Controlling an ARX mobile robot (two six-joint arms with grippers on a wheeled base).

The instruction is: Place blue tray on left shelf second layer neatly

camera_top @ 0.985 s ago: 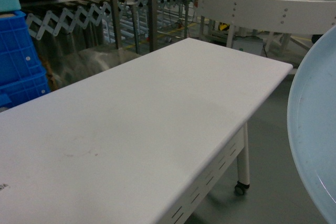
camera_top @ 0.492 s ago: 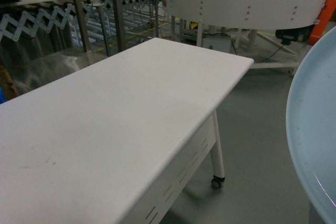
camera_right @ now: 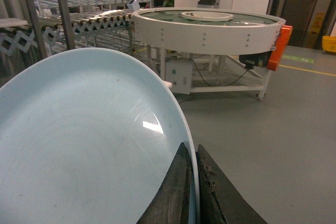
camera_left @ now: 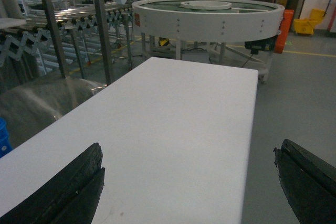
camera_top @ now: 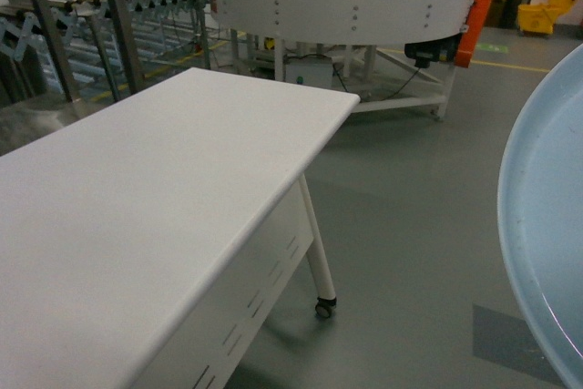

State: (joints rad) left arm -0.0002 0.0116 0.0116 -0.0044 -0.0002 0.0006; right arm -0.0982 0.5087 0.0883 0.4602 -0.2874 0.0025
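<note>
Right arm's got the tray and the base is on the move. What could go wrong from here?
1. The right tool pinches only the thin rim of the blue tray; such a wide dish on an edge grip might tilt or slip.
2. The tray fills the head view's right side, hiding what lies beyond it.
3. The white table sits close on the left, under the open, empty left tool; turning could clip its edge.
</note>
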